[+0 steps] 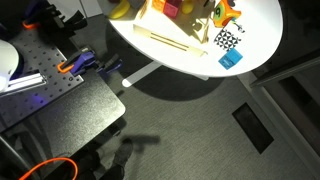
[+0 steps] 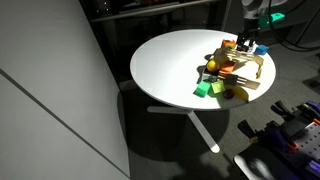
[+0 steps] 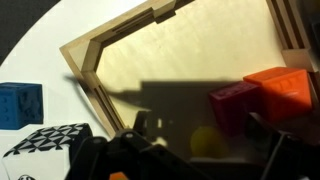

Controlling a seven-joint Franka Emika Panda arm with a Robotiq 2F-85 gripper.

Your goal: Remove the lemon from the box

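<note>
Tool (image 3: 195,162): spread, empty, poised over the box (image 3: 108,47) | lemon (image 3: 205,141): on the box floor in the tool's shadow, just beside the red block (image 3: 234,104) | why: jaws likely held apart to straddle the lemon | risk: a finger may catch the block | table (image 3: 30,40): carries the box

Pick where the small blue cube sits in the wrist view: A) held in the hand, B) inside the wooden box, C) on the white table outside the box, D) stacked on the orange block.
C: the blue cube rests on the white table, outside the box wall, next to a checkered piece.
</note>
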